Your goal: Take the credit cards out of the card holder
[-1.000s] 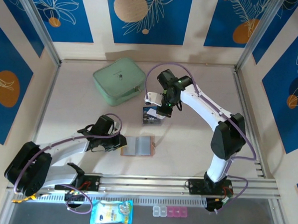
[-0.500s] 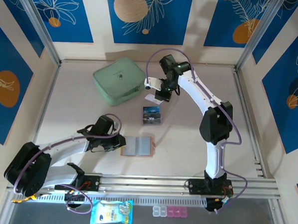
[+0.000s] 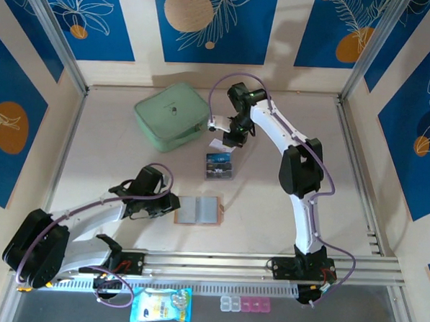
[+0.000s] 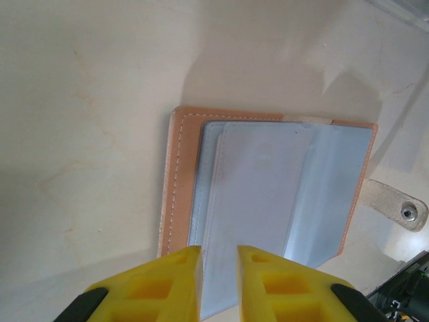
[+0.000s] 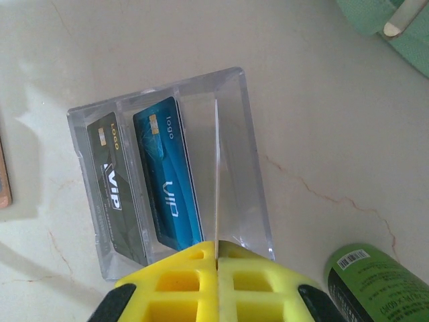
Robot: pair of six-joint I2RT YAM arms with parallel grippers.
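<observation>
The card holder (image 3: 198,210) is lying open on the desk (image 3: 113,170), near the front edge and between the two arm bases. Its tan leather edge and grey inner pockets are facing up, and the small side tab (image 4: 395,204) is sticking out on the side away from the left arm.

The left gripper (image 3: 171,204) is sitting low at the left edge of the holder. In the left wrist view its yellow fingers (image 4: 167,285) are standing almost together. The grey pocket leaf is showing through the narrow gap between them, but they are not clamped on it.

The right gripper (image 3: 225,138) is hanging further back, just behind the clear box (image 3: 219,166) and beside the mint-green zip case (image 3: 170,115). Its fingers (image 5: 181,278) are pressing together on a white card (image 3: 217,142). In the right wrist view this card is showing edge-on, as a thin pale line over the box.

Inside the clear box a dark card (image 5: 117,194) and a blue card (image 5: 167,188) are lying side by side, both with pale print. The box is standing apart from the holder, further back on the desk.
</observation>
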